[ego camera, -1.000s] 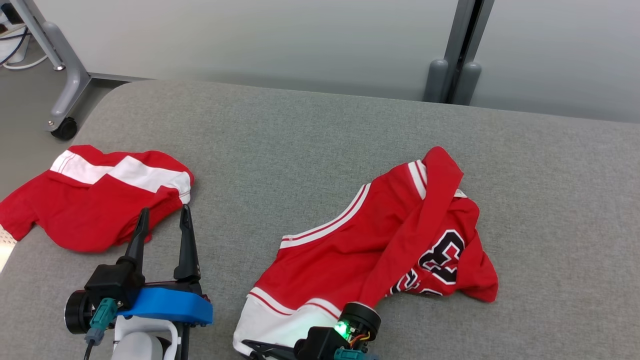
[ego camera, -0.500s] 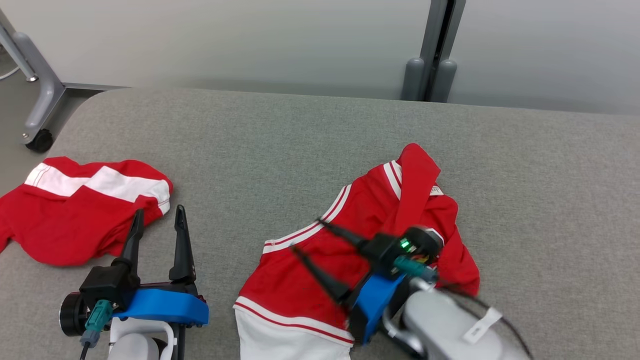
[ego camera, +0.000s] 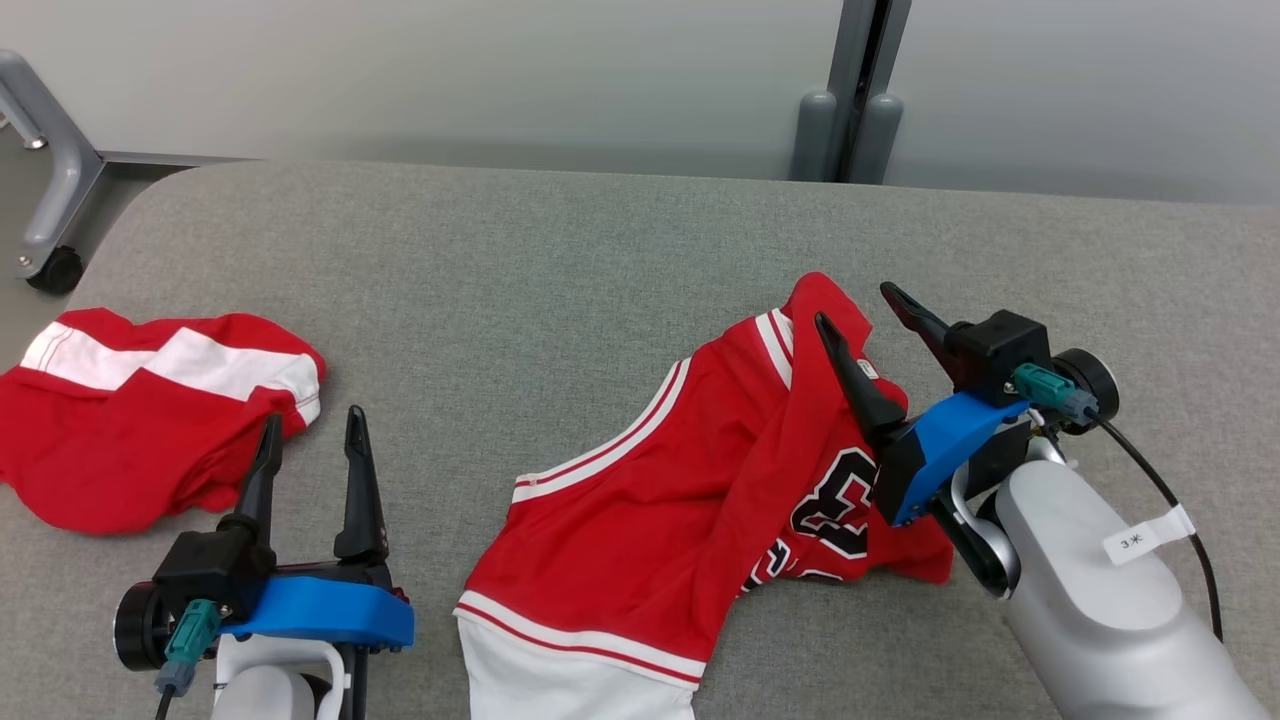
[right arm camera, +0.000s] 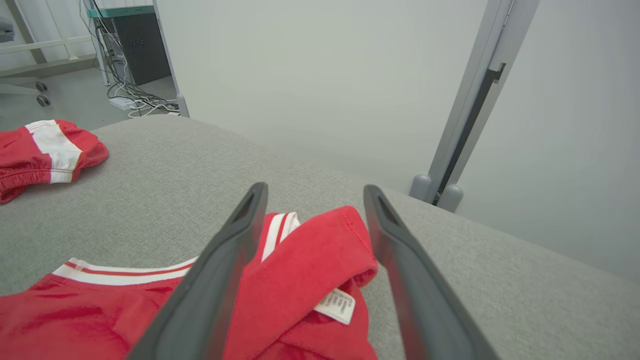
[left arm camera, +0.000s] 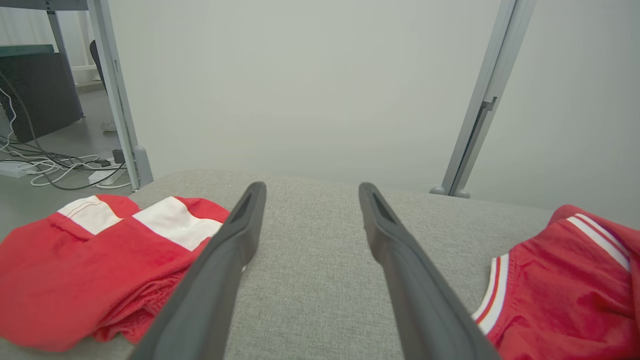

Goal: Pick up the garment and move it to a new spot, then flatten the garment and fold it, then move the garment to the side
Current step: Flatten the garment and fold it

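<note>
Before us lies a grey fabric-covered table point(ego camera: 560, 260) set against a pale wall point(ego camera: 450, 70), with a grey upright post point(ego camera: 850, 90) behind its far edge and a castered frame leg point(ego camera: 58, 200) off its left corner. In the head view the red jersey point(ego camera: 650, 510), trimmed in white and showing black-and-white numerals, lies crumpled on the table right of centre, its white hem at the near edge of the picture. Our right gripper point(ego camera: 854, 303) hangs over the jersey's far end, its two fingers spread wide and holding nothing. Our left gripper point(ego camera: 312, 418) sits at the lower left, fingers likewise spread and empty, their tips near a second red-and-white garment point(ego camera: 130, 450) bunched at the table's left edge. In the left wrist view we look between the parted fingers at bare grey fabric, with the second garment to the left and the jersey's striped edge to the right. In the right wrist view the parted fingers straddle a folded red band of the jersey bearing a white label; we cannot tell whether they touch the cloth.
</note>
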`<state>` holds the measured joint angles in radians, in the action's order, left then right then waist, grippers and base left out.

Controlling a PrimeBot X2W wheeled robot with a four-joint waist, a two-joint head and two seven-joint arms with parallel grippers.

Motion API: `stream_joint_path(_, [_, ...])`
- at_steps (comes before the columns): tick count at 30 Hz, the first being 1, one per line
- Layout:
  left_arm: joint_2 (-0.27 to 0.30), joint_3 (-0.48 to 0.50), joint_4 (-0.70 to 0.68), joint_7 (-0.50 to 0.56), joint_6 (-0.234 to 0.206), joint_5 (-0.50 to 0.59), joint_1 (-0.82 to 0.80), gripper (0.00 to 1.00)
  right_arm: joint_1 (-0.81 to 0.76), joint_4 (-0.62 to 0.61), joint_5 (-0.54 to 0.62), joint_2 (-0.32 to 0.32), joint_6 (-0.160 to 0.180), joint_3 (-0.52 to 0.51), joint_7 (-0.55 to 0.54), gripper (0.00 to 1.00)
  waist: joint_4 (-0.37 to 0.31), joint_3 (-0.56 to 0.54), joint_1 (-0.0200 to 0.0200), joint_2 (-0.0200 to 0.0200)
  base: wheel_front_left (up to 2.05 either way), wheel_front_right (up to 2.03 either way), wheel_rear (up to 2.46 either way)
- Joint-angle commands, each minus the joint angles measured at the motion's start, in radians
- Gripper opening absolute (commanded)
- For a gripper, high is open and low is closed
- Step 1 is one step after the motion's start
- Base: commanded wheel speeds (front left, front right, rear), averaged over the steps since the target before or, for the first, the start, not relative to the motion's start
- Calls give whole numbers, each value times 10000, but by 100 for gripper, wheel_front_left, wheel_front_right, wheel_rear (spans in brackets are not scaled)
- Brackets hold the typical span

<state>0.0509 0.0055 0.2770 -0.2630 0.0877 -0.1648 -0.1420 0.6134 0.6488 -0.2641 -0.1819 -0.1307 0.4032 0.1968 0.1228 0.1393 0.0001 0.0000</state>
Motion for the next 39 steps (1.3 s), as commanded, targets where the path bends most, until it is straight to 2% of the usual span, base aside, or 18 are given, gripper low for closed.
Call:
stream_joint_path(1, [-8,-12,-49,-26,-47,-7,-59,100,-14,8,41,-1,-1,-110,-202,100,2,41,-1,0,0,0,0])
stream_joint_path(14, [-10,-298,-10,-26,-135,-210,-346,100,-322,558,-983,221,-1,-187,-1823,100,169,393,-1,0,0,0,0])
stream_joint_path(19, [-10,-345,36,-26,-144,-272,-447,100,-162,738,-1473,398,-1,-23,-1760,100,257,460,-1,0,0,0,0])
stream_joint_path(20, [-8,-353,53,-26,-145,-274,-472,100,-82,827,-1506,377,-1,2,-1727,69,276,465,-1,0,0,0,0])
stream_joint_path(21, [-10,-362,63,-28,-154,-298,-493,100,14,885,-1531,388,-1,18,-1610,42,293,466,-1,0,0,0,0])
stream_joint_path(22, [-10,-372,73,-26,-159,-313,-500,100,97,961,-1566,413,-1,10,-1487,0,309,465,-1,0,0,0,0])
stream_joint_path(31, [-10,-394,98,-26,-180,-375,-514,100,1326,2178,-1115,407,-1,-59,-220,0,508,441,-1,0,0,0,0])
stream_joint_path(39, [-10,-302,77,-26,-221,-316,-415,100,2529,2374,-780,631,-1,-313,602,0,469,364,-1,0,0,0,0])
